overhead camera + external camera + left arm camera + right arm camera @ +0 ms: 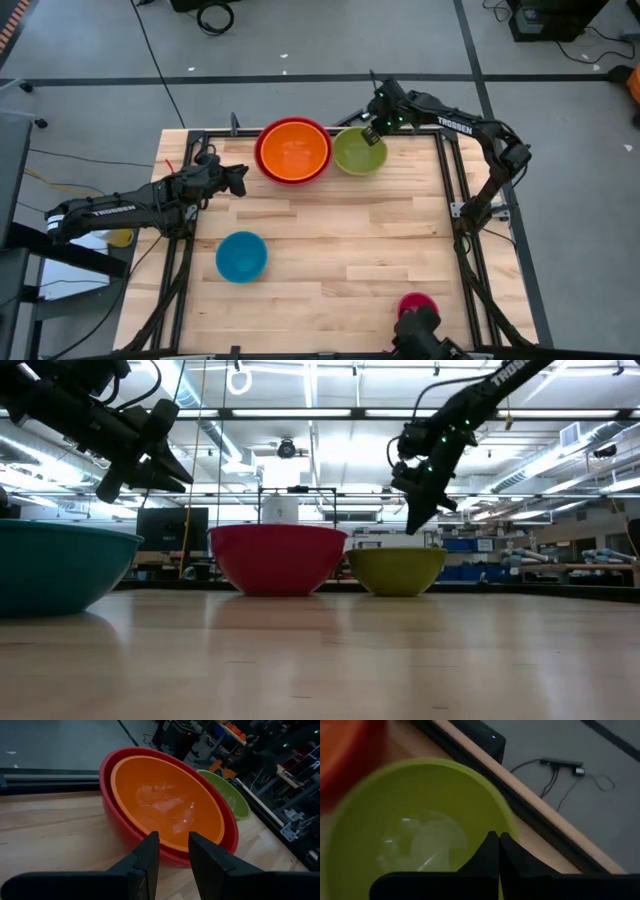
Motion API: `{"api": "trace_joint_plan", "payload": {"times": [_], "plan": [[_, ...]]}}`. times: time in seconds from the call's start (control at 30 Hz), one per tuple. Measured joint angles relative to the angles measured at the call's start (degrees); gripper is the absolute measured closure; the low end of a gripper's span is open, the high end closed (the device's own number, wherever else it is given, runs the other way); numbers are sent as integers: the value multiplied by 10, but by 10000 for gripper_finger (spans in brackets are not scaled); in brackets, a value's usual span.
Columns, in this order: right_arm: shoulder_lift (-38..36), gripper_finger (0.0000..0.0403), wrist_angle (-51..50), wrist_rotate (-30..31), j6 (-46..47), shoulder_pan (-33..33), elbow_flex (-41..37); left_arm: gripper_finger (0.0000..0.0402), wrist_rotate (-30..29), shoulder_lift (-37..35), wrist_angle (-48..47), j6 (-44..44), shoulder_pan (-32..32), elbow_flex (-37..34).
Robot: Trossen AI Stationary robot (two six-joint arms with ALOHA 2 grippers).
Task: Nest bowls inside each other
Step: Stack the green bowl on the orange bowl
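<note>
The orange bowl (294,150) sits inside the red bowl (107,805) at the table's far middle. Right beside them the lime green bowl (359,152) rests on its base on the table. The blue bowl (241,256) stands alone at the near left. The magenta pink bowl (417,304) sits by the near edge. My right gripper (498,836) is shut and hangs above the green bowl's far rim (397,551), slanting down, clear of it in the low view. My left gripper (174,851) is open, just left of the red bowl, and touches nothing.
A dark metal frame (448,180) runs along the table's edges. Bare wood lies between the blue bowl and the magenta pink bowl. Beyond the far edge are grey floor and cables (560,770).
</note>
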Motion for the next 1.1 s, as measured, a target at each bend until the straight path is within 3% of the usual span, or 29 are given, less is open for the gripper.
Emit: {"api": "trace_joint_plan", "payload": {"times": [0.2,0.4,0.6,0.77,0.83,0.93,1.03,1.1], "plan": [[1,384,-63,36,14,12,5,294,0,0,0,15,0,0],[2,305,-72,63,98,-26,5,294,0,0,-1,25,0,0],[2,209,-63,-39,143,-63,-31,294,-4,0,-17,28,0,0],[2,165,-19,-32,128,-61,-83,294,-61,10,-73,26,2,-6],[3,163,10,-70,128,-59,-104,294,-80,22,-79,25,12,-22],[3,175,57,-125,143,-50,-128,294,-62,44,-46,11,35,-48],[3,219,69,-126,158,-44,-149,294,-39,72,25,-13,56,-73],[3,271,69,-126,173,-42,-156,294,-34,91,85,-19,67,-84]]}}
